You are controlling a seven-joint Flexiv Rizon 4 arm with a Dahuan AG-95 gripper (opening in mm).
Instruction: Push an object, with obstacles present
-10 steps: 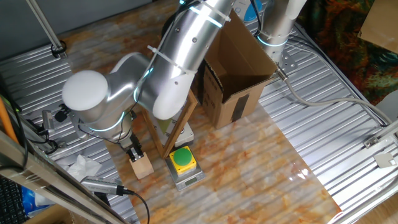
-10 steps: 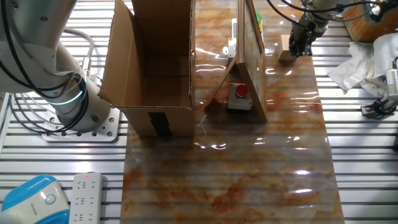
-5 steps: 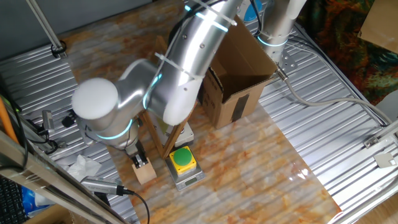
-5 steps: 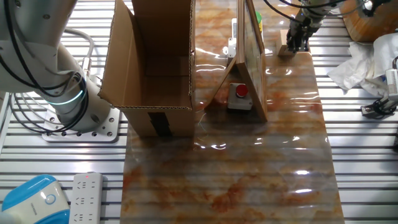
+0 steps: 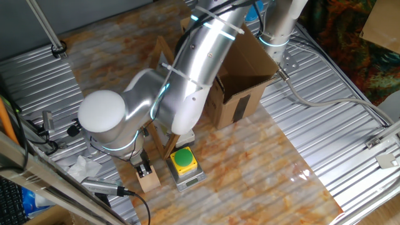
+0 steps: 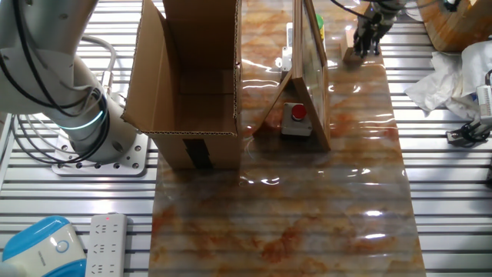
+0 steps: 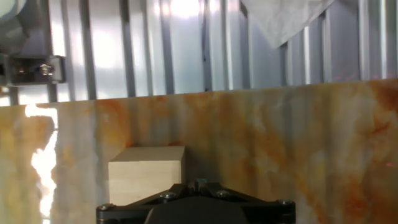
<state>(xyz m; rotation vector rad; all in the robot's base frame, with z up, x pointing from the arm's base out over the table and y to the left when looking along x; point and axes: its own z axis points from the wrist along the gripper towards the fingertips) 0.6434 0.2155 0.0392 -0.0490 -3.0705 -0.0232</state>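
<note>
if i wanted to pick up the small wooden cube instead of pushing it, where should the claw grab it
Probably across two opposite flat side faces of the small light-tan wooden cube, coming straight down from above. It sits flat on the marbled orange table mat with its top and sides exposed, and the claw already sits right against it near the mat's edge.

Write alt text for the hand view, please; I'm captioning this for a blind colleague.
A small tan wooden cube sits on an orange-marbled tabletop, directly ahead of the dark gripper at the bottom edge; contact can't be told. Beyond the tabletop's edge run ribbed metal slats, with crumpled white paper at the upper right.
</note>
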